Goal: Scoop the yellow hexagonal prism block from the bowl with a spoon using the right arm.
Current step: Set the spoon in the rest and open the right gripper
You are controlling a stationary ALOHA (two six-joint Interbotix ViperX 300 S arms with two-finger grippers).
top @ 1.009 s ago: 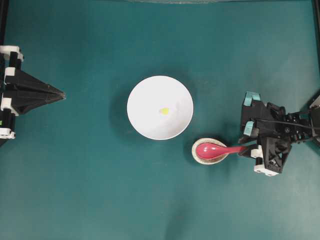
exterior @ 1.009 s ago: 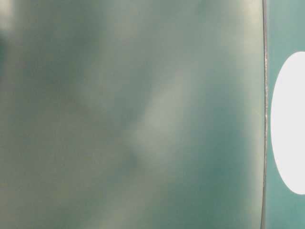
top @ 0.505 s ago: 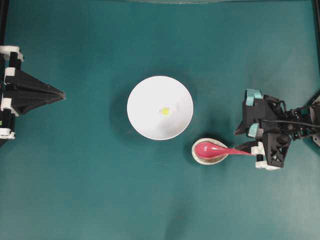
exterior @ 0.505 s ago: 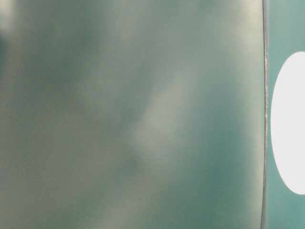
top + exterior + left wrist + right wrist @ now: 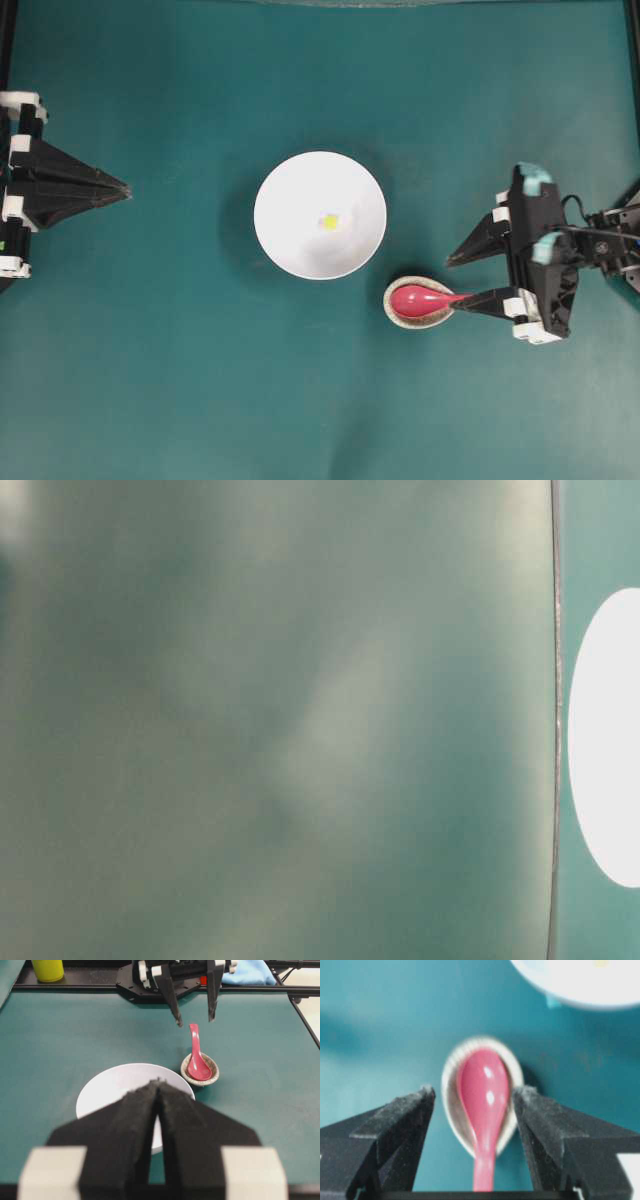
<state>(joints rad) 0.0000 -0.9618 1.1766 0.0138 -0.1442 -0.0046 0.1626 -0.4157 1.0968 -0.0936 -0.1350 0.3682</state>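
Since the earlier frame, the right hand (image 5: 460, 280) has spread its jaws wide and swung to bracket the spoon's handle; nothing is gripped yet. Spoon (image 5: 425, 299) lies with its scoop resting in the small speckled dish (image 5: 392, 305), handle pointing right toward the hand, presumably staged so for a clean pickup. Yellow hexagonal prism block (image 5: 329, 222) sits near the centre of the white bowl (image 5: 290, 190), left of the dish. Left hand (image 5: 118, 188) is parked closed at the surface's left edge, clear of the work.
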